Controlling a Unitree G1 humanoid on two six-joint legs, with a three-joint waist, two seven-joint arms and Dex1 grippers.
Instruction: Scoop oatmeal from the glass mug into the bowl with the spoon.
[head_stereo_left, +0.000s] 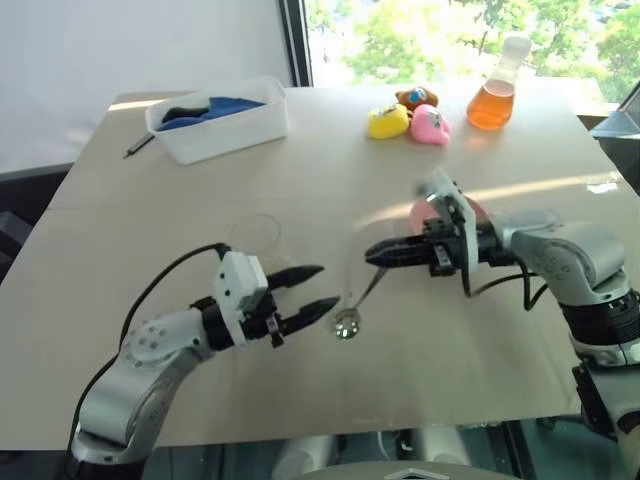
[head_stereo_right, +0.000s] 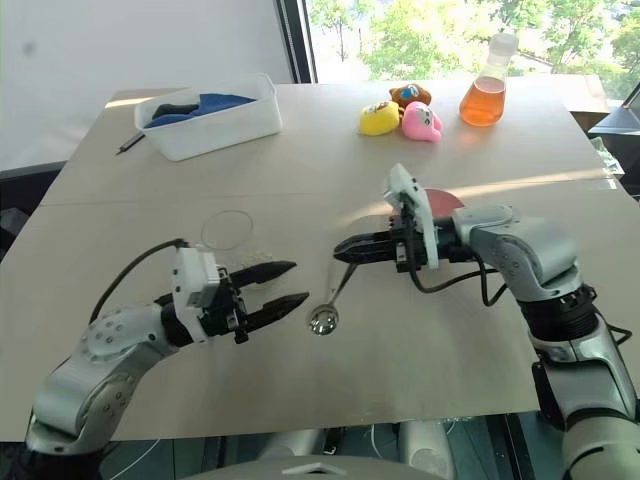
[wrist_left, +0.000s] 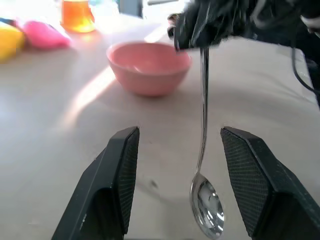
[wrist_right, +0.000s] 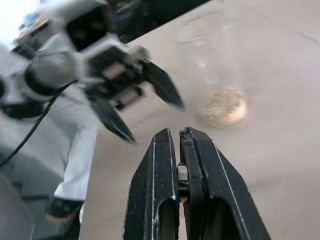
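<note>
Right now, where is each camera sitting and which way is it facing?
Left eye and right eye views: on the head, looking forward and down over the table; both arms show.
Left wrist view: on the left arm, looking along its open fingers at the hanging spoon and the pink bowl.
Right wrist view: on the right arm, facing the left hand and the glass mug.
Shared: the left wrist and head views both show the spoon in the right hand.

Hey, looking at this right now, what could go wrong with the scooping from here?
The spoon hangs from the right end effector by its handle tip, so it may swing or slip. The clear glass mug is hard to see and sits right beside the open left end effector, which could knock it. The bowl lies partly behind the right arm.
</note>
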